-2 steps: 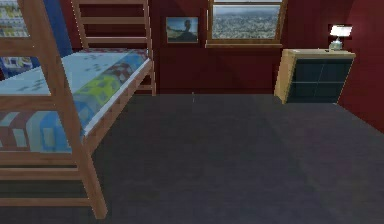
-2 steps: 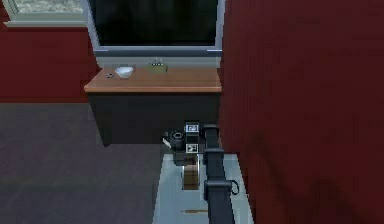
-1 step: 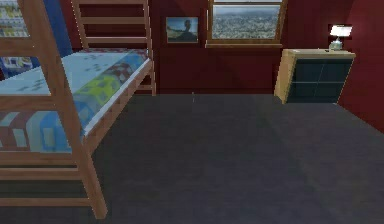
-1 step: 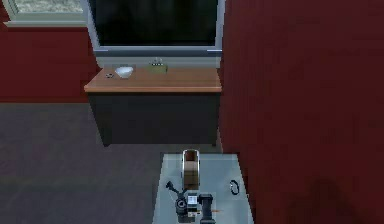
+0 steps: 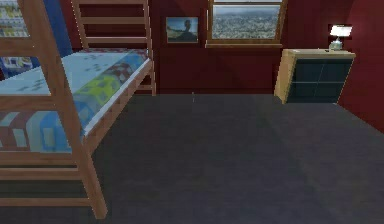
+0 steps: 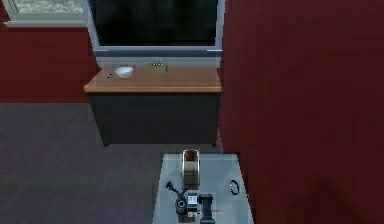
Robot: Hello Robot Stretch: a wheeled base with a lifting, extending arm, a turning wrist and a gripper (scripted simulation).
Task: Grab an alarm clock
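Counter (image 6: 226, 166): pale grey, smooth, square-cornered.
Box (image 6: 190, 161): small, brown, upright, pale top; on counter.
Fingers (image 6: 176, 190): thin, dark; cannot tell whether holding anything.

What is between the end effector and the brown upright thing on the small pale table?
Nothing visible: only bare tabletop lies between the end effector and the brown upright thing just beyond it. A small dark ring lies off to the right.

Dim room, brightest at the window (image 5: 246, 20) (and lamp shade (image 5: 340, 32))
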